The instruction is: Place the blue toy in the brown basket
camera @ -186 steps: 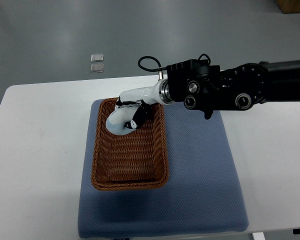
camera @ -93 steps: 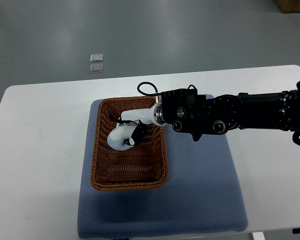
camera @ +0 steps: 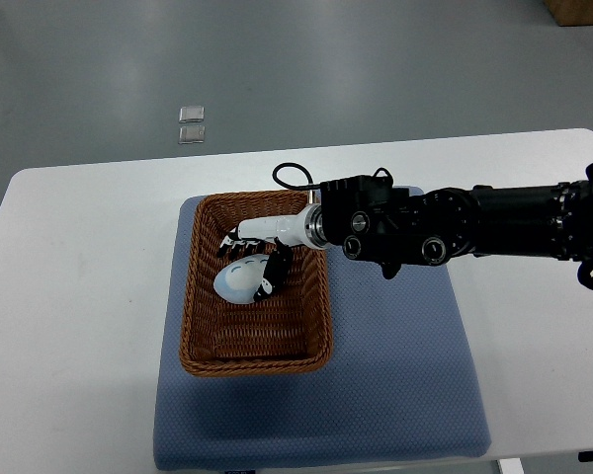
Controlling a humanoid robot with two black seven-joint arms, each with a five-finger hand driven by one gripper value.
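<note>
The pale blue egg-shaped toy (camera: 237, 283) lies inside the brown wicker basket (camera: 200, 336), in its upper half. My right hand (camera: 255, 255) hangs just above and beside the toy, on a white wrist and a black arm that reaches in from the right edge. Its dark fingers (camera: 273, 271) are spread, one still touching the toy's right side, and they no longer wrap around it. The left arm is not visible.
The basket sits on a blue-grey mat (camera: 395, 375) on the white table (camera: 79, 296). A black cable loop (camera: 289, 174) sticks up from the forearm. Two small pale squares (camera: 191, 124) lie on the floor beyond the table.
The hand moved down into the basket with the toy. Its fingers have since spread, so the toy now shows as a separate oval on the basket floor.
</note>
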